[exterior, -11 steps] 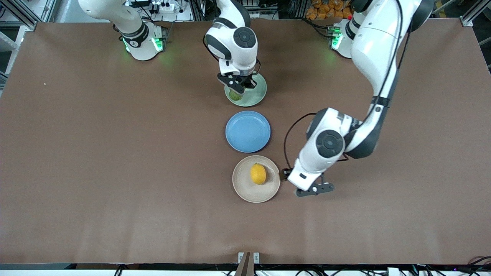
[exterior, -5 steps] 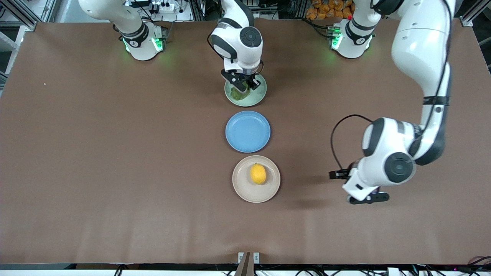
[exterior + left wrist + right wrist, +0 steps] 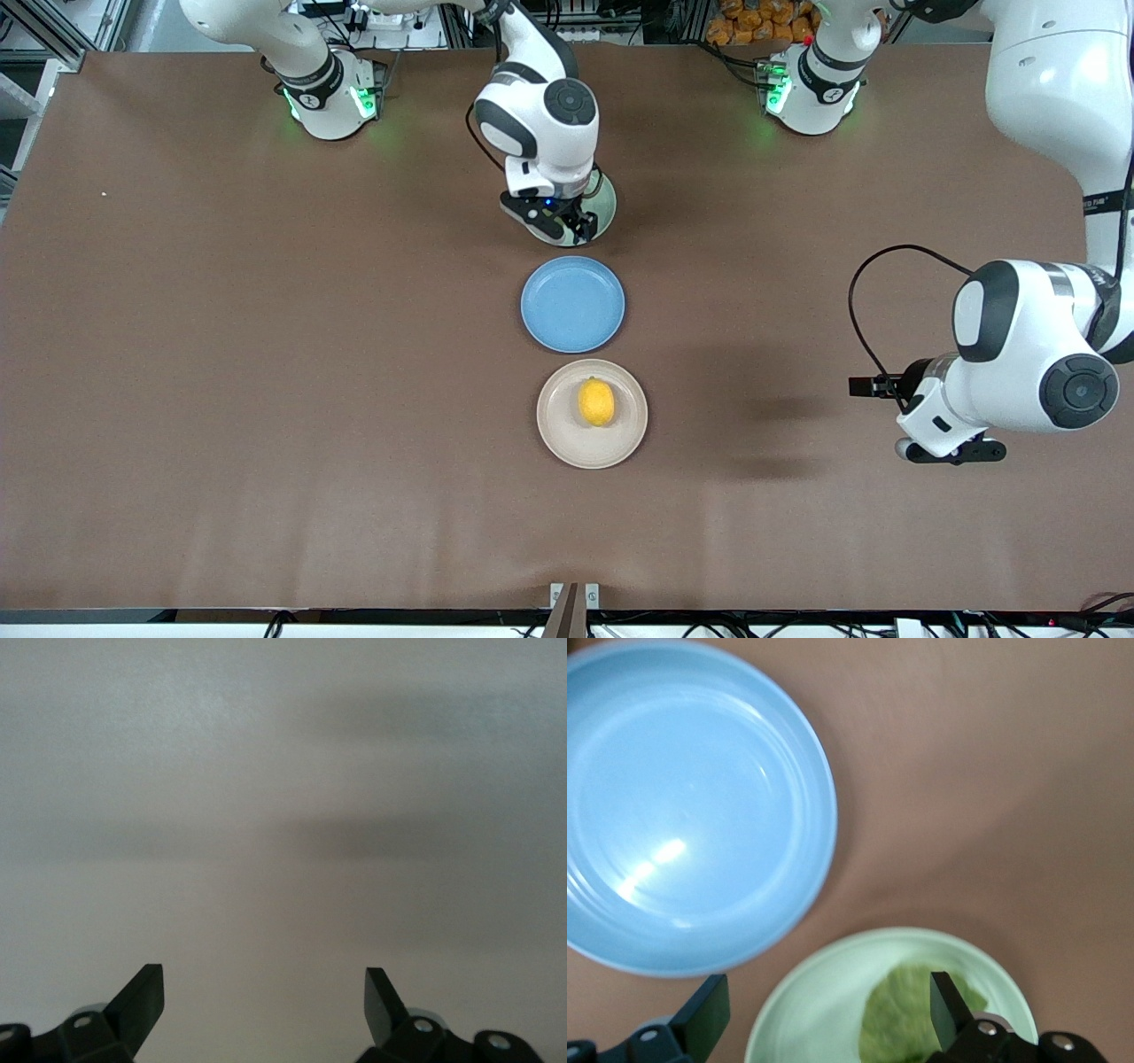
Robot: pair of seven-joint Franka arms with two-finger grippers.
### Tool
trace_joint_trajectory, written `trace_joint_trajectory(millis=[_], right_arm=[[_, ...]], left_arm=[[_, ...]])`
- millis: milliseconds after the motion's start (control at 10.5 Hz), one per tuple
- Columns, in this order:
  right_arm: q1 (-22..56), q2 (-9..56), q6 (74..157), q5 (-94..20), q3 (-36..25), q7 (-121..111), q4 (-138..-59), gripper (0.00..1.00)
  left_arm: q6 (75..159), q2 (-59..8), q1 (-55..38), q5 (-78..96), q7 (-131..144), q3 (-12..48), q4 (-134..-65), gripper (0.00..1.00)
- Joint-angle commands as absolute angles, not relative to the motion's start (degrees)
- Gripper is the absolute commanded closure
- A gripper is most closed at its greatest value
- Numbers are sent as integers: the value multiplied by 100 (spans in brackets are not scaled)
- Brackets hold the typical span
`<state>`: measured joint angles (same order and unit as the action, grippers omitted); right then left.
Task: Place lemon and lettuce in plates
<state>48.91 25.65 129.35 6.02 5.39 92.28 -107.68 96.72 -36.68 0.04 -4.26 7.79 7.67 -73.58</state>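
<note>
The yellow lemon (image 3: 596, 401) lies on the beige plate (image 3: 558, 436), nearest the front camera. The mint green plate (image 3: 608, 206) lies farthest from the front camera and is mostly hidden there under my right gripper (image 3: 571, 232). The right wrist view shows that plate (image 3: 815, 1010) with the green lettuce leaf (image 3: 904, 1023) lying in it. My right gripper (image 3: 830, 1010) is open and empty above the plate. My left gripper (image 3: 952, 452) is open and empty over bare table toward the left arm's end; the left wrist view shows it (image 3: 264, 1001) over table only.
An empty blue plate (image 3: 572, 303) lies between the two other plates; it also shows in the right wrist view (image 3: 691, 806). The brown table (image 3: 266, 399) spreads wide on both sides of the row of plates.
My left arm has swung away from the beige plate toward its own end of the table. My right gripper has lifted off the lettuce, which stays in the mint plate.
</note>
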Motion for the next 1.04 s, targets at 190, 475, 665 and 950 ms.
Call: trace_joint_trajectory(millis=[190, 475, 665, 950], right_arm=[[4282, 2549, 12911, 870, 598, 8281, -10652, 0], [3632, 2382, 12902, 870, 598, 7272, -10652, 0], [3079, 2364, 12902, 870, 598, 6525, -10661, 0], [2366, 2286, 12894, 853, 606, 5610, -10652, 0]], left_arm=[[9439, -3182, 166, -501, 782, 791, -7550, 0], [9299, -2893, 160, -492, 677, 469, -7550, 0], [8932, -2603, 70, -413, 606, 386, -7550, 0], [8422, -2094, 149, -413, 528, 448, -7593, 0]])
